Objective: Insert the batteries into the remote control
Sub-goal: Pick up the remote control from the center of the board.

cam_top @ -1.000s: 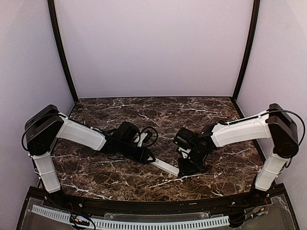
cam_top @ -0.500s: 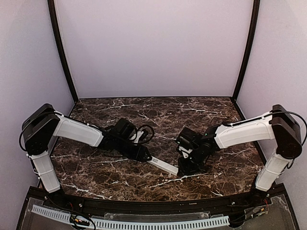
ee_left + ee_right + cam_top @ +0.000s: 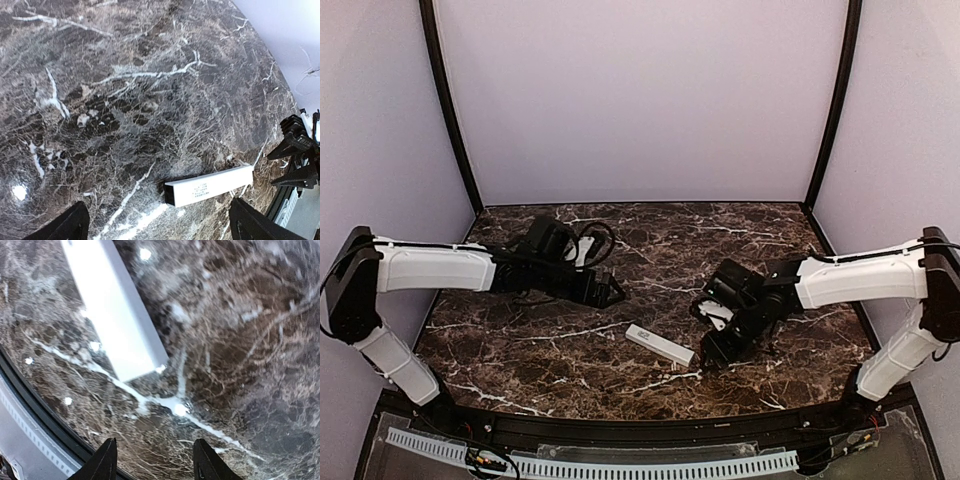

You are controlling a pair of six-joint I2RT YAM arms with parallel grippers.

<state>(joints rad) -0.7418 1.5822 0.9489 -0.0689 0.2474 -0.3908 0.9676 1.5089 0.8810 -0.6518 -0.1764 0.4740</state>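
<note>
The remote control [image 3: 660,344] lies flat on the dark marble table [image 3: 770,230], set at a slant between the two grippers and touched by neither.

The left gripper [image 3: 610,292] hangs well above the table, up and to the left of the remote and clearly apart from it. In its wrist view the left gripper [image 3: 159,227] is spread wide, its two fingers [image 3: 75,225] at the bottom corners with only bare marble between them; it is released and holds nothing. From here the remote control [image 3: 210,186] lies ahead of the fingertips and off toward the right-hand finger. Its dark near end faces the camera and small print shows on its side. The right gripper [image 3: 297,160] shows as a black shape just past the remote's far end.

The right gripper [image 3: 712,352] points down at the table just beside the remote's right end. In its wrist view the right gripper [image 3: 155,465] stands parted, its fingers [image 3: 105,462] low in the picture with veined stone between them, gripping nothing. The remote control [image 3: 112,315] runs away from it toward the upper left. Its near end stops short of the fingertips, ahead of the left-hand one, not inside the gap.

A black cable [image 3: 603,240] loops over the left wrist.
</note>
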